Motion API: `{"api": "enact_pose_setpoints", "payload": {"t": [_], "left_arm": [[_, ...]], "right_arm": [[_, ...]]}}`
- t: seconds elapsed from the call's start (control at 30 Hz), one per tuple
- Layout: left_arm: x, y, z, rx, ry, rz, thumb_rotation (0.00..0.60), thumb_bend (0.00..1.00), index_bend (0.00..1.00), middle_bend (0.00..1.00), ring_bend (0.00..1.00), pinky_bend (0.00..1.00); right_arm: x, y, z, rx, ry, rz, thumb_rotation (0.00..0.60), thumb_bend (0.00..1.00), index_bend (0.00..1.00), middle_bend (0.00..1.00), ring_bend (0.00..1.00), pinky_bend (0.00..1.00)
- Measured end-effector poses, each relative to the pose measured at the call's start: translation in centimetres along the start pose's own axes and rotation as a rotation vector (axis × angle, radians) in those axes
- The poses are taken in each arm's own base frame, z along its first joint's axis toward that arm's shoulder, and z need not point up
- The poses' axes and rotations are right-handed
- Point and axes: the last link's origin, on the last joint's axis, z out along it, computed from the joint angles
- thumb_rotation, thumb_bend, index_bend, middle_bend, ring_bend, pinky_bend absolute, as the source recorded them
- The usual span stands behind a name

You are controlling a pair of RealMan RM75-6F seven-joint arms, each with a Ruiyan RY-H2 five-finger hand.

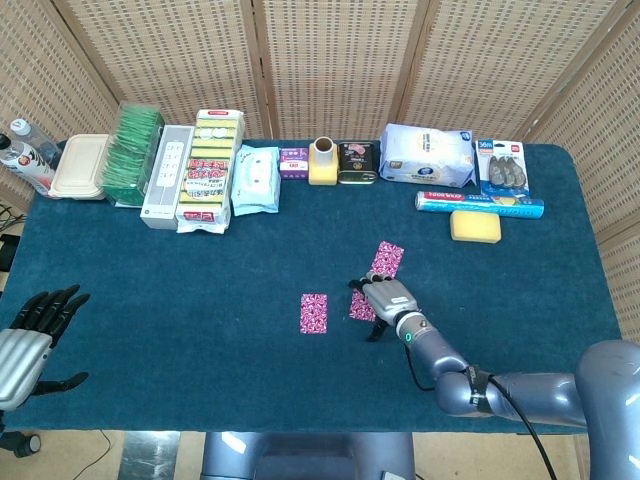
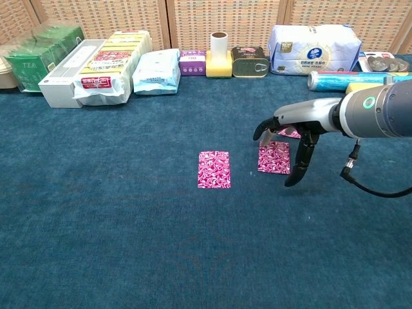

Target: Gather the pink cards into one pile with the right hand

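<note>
Three pink patterned cards lie flat on the blue cloth. One card (image 1: 313,313) (image 2: 214,169) lies alone to the left. My right hand (image 1: 388,300) (image 2: 297,131) arches over the middle card (image 1: 360,307) (image 2: 273,158), fingers above its far edge and thumb down beside its right edge; I see nothing gripped. The far card (image 1: 387,259) (image 2: 291,133) lies just beyond, partly hidden by the hand in the chest view. My left hand (image 1: 35,335) hangs off the table's near left corner, fingers spread and holding nothing.
Along the table's far edge stands a row of goods: tea boxes (image 2: 38,58), a tissue pack (image 2: 155,71), a yellow roll holder (image 2: 219,56), a tin (image 2: 250,62), a white bag (image 2: 314,48). A yellow sponge (image 1: 475,226) and foil roll (image 1: 480,203) lie at the right.
</note>
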Motion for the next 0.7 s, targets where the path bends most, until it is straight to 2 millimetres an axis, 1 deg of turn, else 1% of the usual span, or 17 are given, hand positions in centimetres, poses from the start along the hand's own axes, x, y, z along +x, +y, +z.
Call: {"api": "enact_pose_setpoints", "payload": {"t": [0.13,0.33,0.47,0.7], "left_arm": [[0.0,0.0,0.0,0.000,0.000,0.000,0.600,0.06,0.00,0.00,0.00,0.00],[-0.1,0.1,0.0,-0.003,-0.006,0.004,0.600,0.06,0.00,0.00,0.00,0.00],[-0.2,0.2,0.0,-0.005,-0.008,0.007,0.600,0.06,0.00,0.00,0.00,0.00],[-0.3,0.3,0.0,-0.006,-0.012,0.009,0.600,0.06,0.00,0.00,0.00,0.00]], "right_arm": [[0.0,0.7,-0.4,-0.019,-0.004,-0.004,0.600,0.00,0.11,0.18,0.04,0.04],[-0.1,1.7,-1.6,-0.045,-0.008,-0.016,0.600,0.00,0.11,0.18,0.04,0.04],[-0.3,2.9,-2.6,-0.082,-0.010,-0.021,0.600,0.00,0.11,0.19,0.04,0.04],[-0.4,4.7,-3.6,-0.137,-0.014,0.000,0.600,0.00,0.11,0.19,0.04,0.04]]}}
